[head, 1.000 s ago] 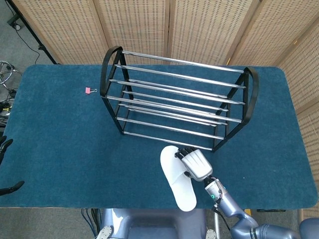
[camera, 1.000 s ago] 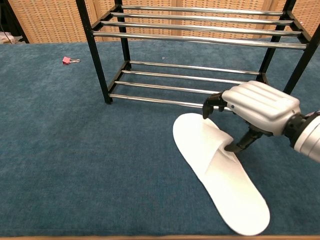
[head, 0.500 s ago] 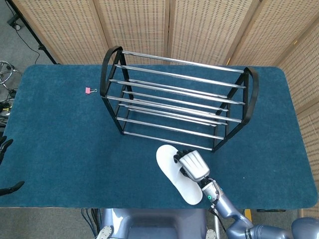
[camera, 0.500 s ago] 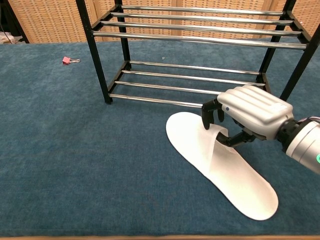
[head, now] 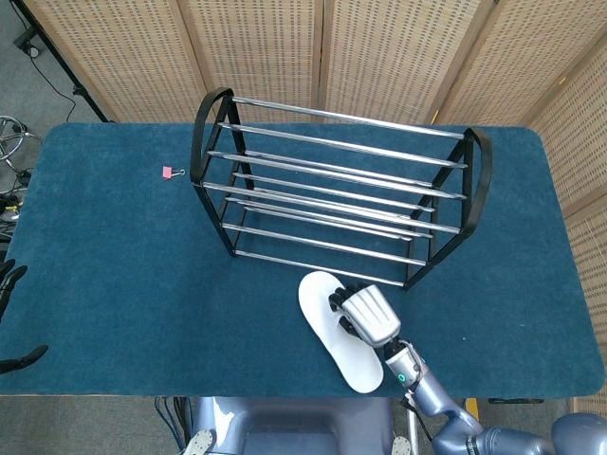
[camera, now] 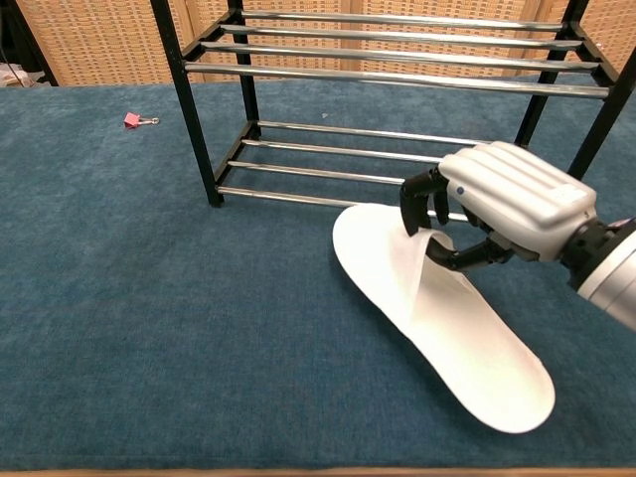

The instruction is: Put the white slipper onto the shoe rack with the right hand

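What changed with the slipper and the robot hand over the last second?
The right robot hand closed its fingers on the strap of the white slipper, which it now grips and has lifted slightly, the toe swinging a little leftward. The shoe rack and pink clip stayed put.

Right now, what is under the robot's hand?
The white slipper lies under the right hand. Its fingers pinch the slipper's strap. The hand hides part of the strap, and the blue mat lies below.

No readable text, label, brand, number or sign appeared anywhere: none on the white slipper [camera: 437, 318], and none on the shoe rack [head: 341, 194] beside it.
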Controlling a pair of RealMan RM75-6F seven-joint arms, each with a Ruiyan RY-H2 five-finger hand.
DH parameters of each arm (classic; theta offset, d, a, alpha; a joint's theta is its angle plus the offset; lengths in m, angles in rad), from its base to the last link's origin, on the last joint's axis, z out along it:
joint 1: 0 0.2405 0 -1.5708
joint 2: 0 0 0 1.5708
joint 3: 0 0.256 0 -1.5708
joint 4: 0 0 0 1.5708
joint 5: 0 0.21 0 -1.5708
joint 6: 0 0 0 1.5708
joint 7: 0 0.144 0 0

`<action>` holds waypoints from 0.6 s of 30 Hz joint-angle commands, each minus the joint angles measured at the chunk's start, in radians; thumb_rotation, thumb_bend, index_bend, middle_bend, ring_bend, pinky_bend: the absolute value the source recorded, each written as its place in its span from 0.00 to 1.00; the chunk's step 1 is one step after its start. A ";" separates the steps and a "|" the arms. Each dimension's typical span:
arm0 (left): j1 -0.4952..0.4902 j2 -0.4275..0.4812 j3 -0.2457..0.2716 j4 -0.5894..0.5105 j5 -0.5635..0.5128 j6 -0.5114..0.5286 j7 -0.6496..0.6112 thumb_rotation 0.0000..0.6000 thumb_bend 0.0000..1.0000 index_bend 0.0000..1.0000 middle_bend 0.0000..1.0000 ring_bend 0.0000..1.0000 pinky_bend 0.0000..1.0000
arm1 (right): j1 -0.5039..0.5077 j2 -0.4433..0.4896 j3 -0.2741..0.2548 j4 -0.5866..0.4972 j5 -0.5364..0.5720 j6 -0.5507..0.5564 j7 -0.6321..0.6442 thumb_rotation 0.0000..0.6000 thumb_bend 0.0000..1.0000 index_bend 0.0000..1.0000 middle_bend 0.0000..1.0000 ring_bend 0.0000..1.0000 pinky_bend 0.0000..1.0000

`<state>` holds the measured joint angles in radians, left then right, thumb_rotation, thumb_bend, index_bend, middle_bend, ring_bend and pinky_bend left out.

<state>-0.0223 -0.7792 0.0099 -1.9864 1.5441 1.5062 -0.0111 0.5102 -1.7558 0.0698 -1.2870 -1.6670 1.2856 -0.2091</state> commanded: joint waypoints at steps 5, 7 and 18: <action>0.000 0.000 0.001 -0.001 0.003 0.000 0.000 1.00 0.00 0.00 0.00 0.00 0.00 | 0.006 -0.033 0.040 0.022 0.021 0.029 -0.027 1.00 0.50 0.59 0.56 0.55 0.63; 0.001 0.001 0.001 -0.001 0.002 0.001 -0.003 1.00 0.00 0.00 0.00 0.00 0.00 | 0.006 -0.046 0.051 0.029 0.032 0.035 -0.043 1.00 0.50 0.60 0.57 0.55 0.63; 0.001 0.006 0.002 0.001 0.005 0.000 -0.019 1.00 0.00 0.00 0.00 0.00 0.00 | 0.011 -0.110 0.097 0.082 0.134 -0.006 -0.120 1.00 0.50 0.61 0.58 0.57 0.65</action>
<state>-0.0212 -0.7730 0.0119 -1.9853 1.5491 1.5065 -0.0295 0.5193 -1.8550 0.1580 -1.2139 -1.5508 1.2926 -0.3178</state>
